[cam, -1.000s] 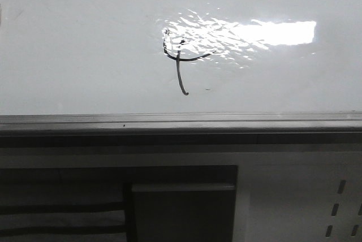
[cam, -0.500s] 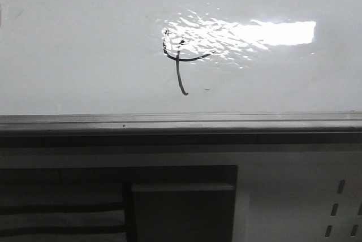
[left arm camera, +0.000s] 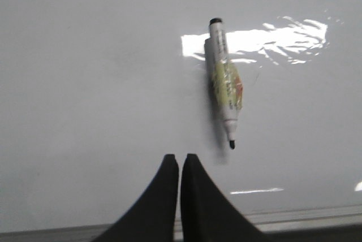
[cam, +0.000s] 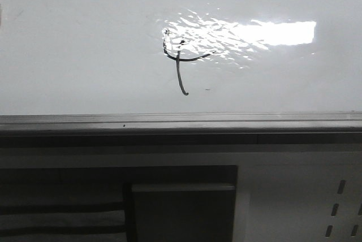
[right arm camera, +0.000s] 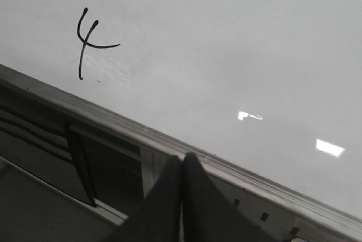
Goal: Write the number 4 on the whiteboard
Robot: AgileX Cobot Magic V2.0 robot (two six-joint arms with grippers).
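The whiteboard [cam: 85, 44] fills the upper front view, glossy white with a bright rippled reflection. A thin black number 4 [cam: 179, 64] is drawn on it near the reflection; it also shows in the right wrist view [right arm camera: 85, 43]. In the left wrist view a marker [left arm camera: 224, 86] with a yellowish label lies uncapped on the whiteboard [left arm camera: 85, 83], its black tip pointing toward my left gripper [left arm camera: 180, 157]. The left gripper is shut and empty, a short way from the marker tip. My right gripper [right arm camera: 182, 157] is shut and empty, over the board's rail. Neither gripper shows in the front view.
A grey metal rail [cam: 181, 122] runs along the board's near edge; it also shows in the right wrist view [right arm camera: 113, 120]. Below it is a dark opening [cam: 181, 208] and a white perforated panel [cam: 339, 202].
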